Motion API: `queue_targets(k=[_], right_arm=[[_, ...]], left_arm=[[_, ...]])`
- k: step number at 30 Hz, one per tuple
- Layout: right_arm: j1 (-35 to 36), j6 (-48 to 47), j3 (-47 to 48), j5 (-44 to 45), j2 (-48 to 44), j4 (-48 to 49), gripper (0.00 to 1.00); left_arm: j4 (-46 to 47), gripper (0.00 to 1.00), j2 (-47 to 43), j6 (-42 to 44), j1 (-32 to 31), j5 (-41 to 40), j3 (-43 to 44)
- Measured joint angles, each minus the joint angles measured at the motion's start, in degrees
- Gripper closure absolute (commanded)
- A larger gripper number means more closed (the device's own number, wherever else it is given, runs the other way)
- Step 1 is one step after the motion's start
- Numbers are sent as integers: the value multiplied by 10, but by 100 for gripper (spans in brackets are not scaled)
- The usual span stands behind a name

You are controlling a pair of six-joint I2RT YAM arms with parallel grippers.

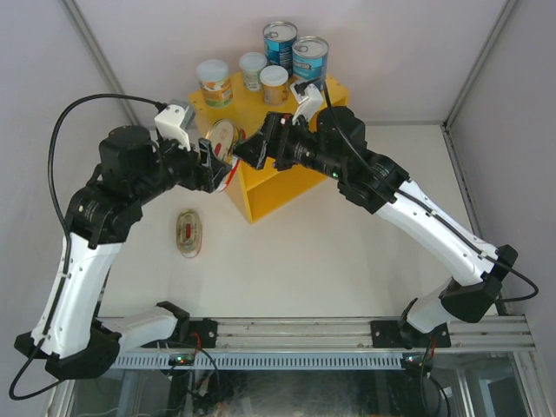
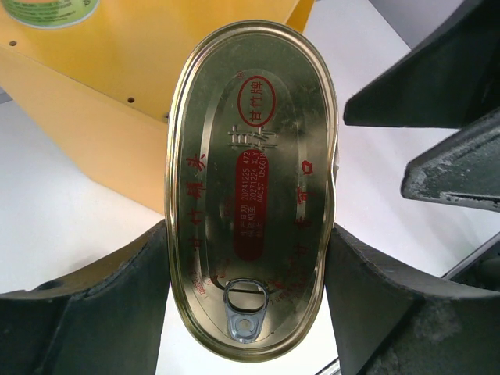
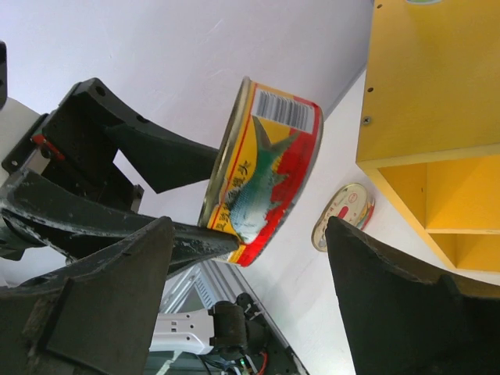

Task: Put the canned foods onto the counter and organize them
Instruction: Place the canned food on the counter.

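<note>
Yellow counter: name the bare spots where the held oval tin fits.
Free: the counter's front strip, between the pale-lidded cans and its front edge; the inner shelf too. Crowded: the back, with the blue cans.

White arms (image 1: pixel 74 278), black joints (image 1: pixel 126 152), looping black cables (image 1: pixel 104 95).

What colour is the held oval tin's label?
The oval tin has a red and yellow label with a fish; best in the right wrist view.
</note>
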Motion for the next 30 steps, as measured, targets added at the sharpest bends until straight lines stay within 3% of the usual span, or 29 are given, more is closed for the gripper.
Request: queue_targets(k=[17, 27, 30], right_arm=[[6, 50, -2, -14, 12, 34, 17], [6, 71, -2, -22, 35, 58, 37], [6, 80, -2, -28, 41, 61, 50]], left_arm=[[-29, 100, 8, 23, -42, 5, 35], [-45, 100, 11, 35, -47, 4, 51], [-46, 100, 11, 41, -49, 3, 51]])
